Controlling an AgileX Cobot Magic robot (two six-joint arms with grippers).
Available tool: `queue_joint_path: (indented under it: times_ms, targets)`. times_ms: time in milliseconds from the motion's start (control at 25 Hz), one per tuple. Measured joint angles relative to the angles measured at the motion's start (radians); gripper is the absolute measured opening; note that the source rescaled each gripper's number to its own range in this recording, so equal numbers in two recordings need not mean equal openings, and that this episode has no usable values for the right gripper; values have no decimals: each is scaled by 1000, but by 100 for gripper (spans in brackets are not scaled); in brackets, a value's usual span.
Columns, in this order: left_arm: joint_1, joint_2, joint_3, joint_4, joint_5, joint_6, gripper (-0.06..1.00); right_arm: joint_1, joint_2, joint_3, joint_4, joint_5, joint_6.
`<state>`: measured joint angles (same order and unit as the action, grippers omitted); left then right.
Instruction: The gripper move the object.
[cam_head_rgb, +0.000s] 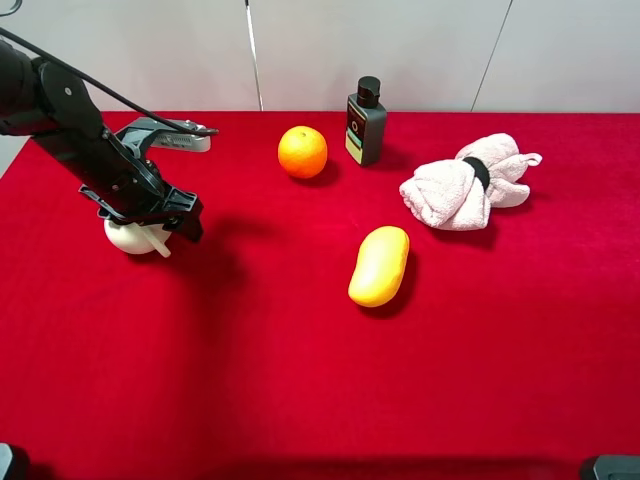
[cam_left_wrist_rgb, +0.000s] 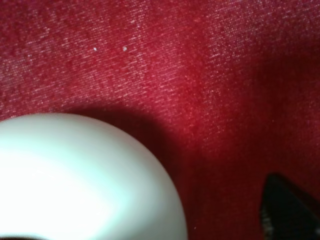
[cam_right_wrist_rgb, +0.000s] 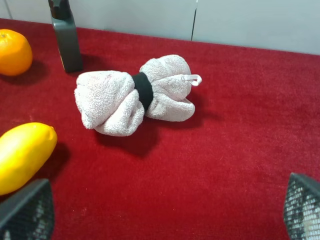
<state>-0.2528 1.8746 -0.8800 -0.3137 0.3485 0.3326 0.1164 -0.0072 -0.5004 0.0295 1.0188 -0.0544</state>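
The small round cream-white ceramic pitcher (cam_head_rgb: 124, 238) sits half buried under the left arm's black claw (cam_head_rgb: 152, 218), handle unclear. Left wrist view is blurry: pitcher runs off the edge, only one black fingertip (cam_left_wrist_rgb: 290, 210) shows, grip unreadable. Right wrist view clips the smooth yellow mango (cam_right_wrist_rgb: 22, 155), the round orange (cam_right_wrist_rgb: 14, 51) and the top of the dark bottle (cam_right_wrist_rgb: 66, 42).

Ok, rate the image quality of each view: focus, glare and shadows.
Left wrist view: the pitcher is blown out to a glaring white and soft-edged, too close to focus. Exterior high view: even light and sharp, with a broad soft shadow on the red cloth beside the left end effector. Right wrist view: the towel is crisp; the right end effector's fingertips are slightly soft.
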Motion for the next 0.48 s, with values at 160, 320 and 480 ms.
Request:
queue_joint_path:
  times_ms: [160, 320, 480]
  targets:
    - [0, 0, 0, 0, -6, 0, 56, 0, 0, 0, 0, 0, 0]
    - [0, 0, 0, 0, -6, 0, 38, 0, 0, 0, 1, 0, 0]
    - [0, 1, 0, -1, -6, -7, 13, 0, 0, 0, 1, 0, 0]
